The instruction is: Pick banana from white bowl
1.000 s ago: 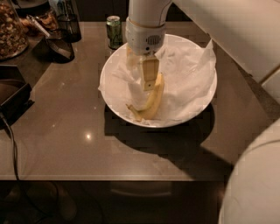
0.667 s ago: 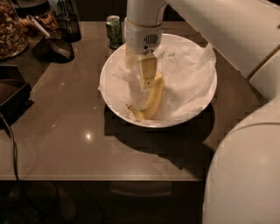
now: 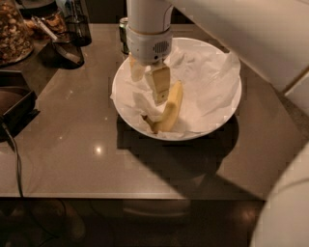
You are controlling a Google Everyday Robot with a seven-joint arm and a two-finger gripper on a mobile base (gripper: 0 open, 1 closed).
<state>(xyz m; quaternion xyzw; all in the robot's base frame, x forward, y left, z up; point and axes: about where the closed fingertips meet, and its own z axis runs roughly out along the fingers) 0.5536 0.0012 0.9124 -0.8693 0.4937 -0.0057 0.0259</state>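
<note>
We find the gripper [image 3: 148,88] spread wide, empty, inside the white bowl [image 3: 207,131]; the banana [image 3: 171,108] just right, not yet grasped.

Your bot is mostly smooth white plastic. The arm [image 3: 145,14] is a plain round tube, ending in a paler grey-white wrist collar [image 3: 145,48] with a little round dotted vent grille [image 3: 161,47]. The claw [image 3: 148,89] sits over the left half of the white bowl [image 3: 212,128]. Its two fingers [image 3: 159,84] are blocky, flat-faced and cream-yellow, with a gap between them. There's a big white link [image 3: 251,34] top right and a rounded white shell [image 3: 285,212] in the bottom right corner.
</note>
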